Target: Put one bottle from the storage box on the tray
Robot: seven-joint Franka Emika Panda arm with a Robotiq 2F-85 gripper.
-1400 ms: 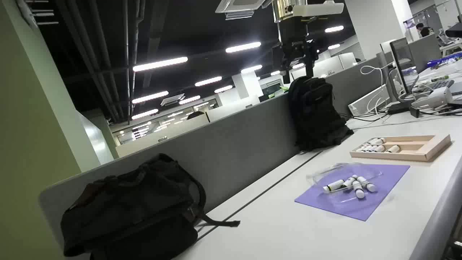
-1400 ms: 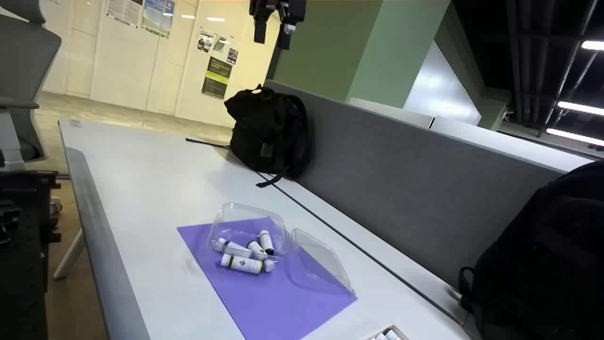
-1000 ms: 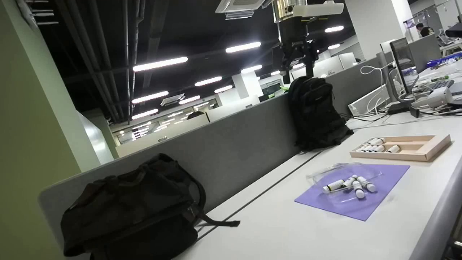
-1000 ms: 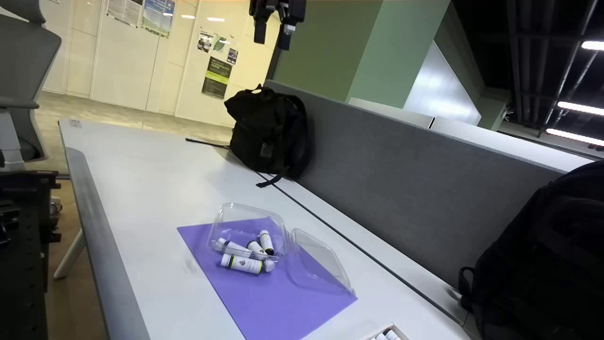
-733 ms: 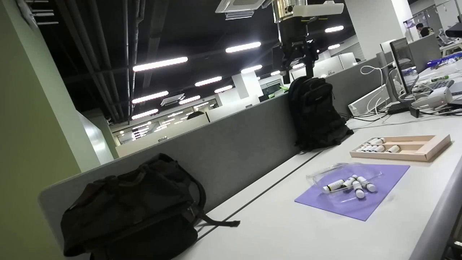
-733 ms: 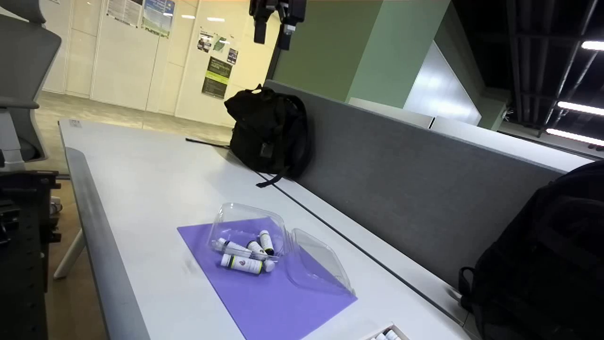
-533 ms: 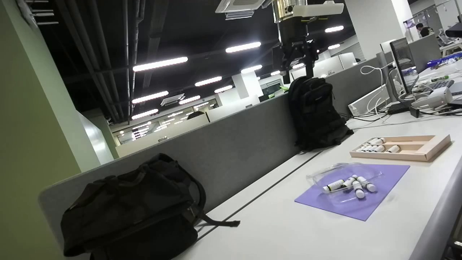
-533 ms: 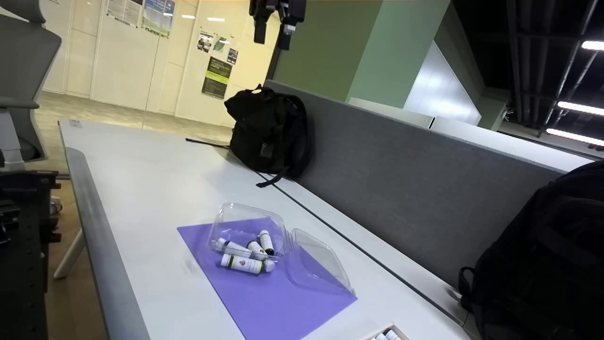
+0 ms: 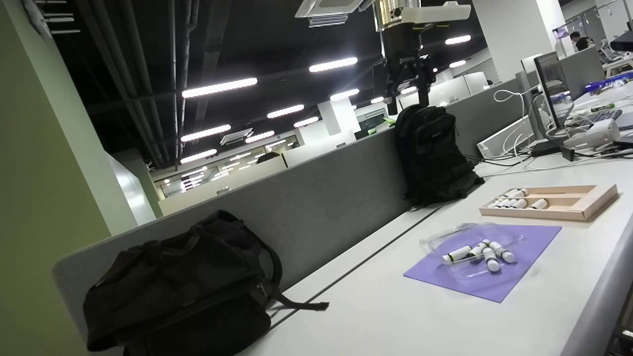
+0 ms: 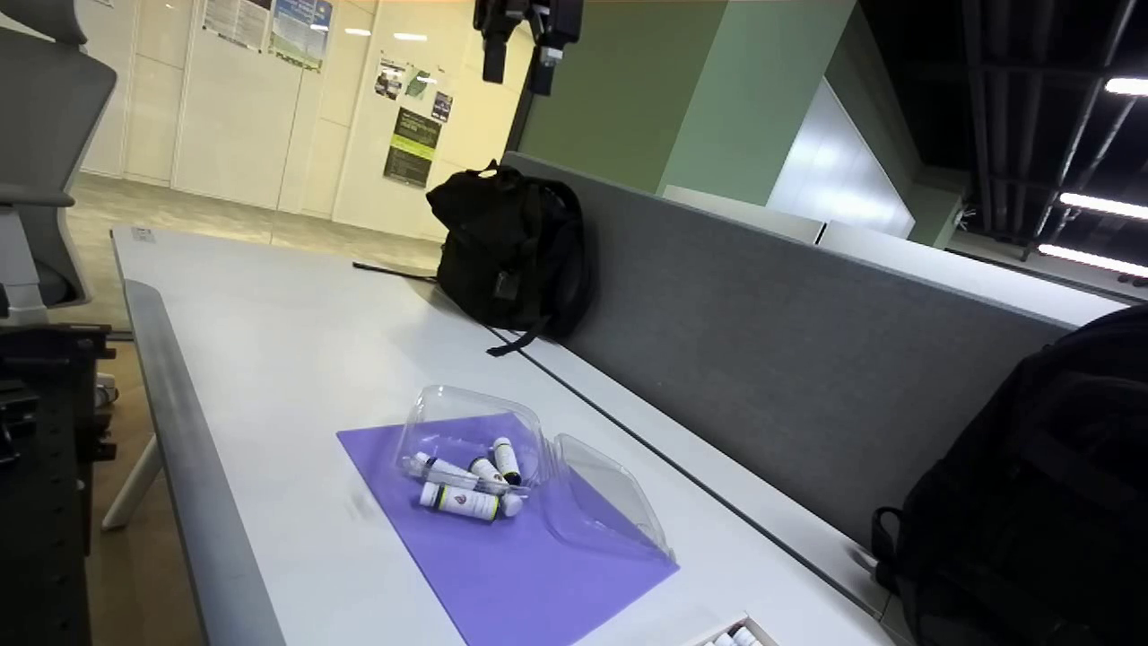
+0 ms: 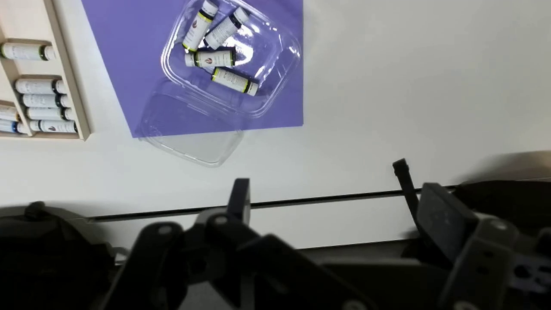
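Note:
A flat purple square (image 9: 536,238) lies on the table; it also shows in an exterior view (image 10: 529,583) and the wrist view (image 11: 116,64). On it stands a clear plastic box (image 11: 264,41), its lid (image 11: 193,144) folded open. Several white bottles with dark bands (image 11: 215,58) lie jumbled in it. The light wooden tray (image 9: 554,214) is beside the purple square, with several bottles (image 11: 41,100) in its compartments; only its corner (image 10: 717,631) shows in an exterior view. My gripper (image 9: 408,102), also seen in an exterior view (image 10: 517,76) and the wrist view (image 11: 338,189), is open, empty, high above the table.
A grey partition (image 10: 789,341) runs along the table's back. A black backpack (image 9: 435,153) leans there near the tray and a black bag (image 9: 183,287) farther along. A monitor (image 9: 553,89) and cables are beyond the tray. The bag's strap (image 11: 404,181) lies on the table.

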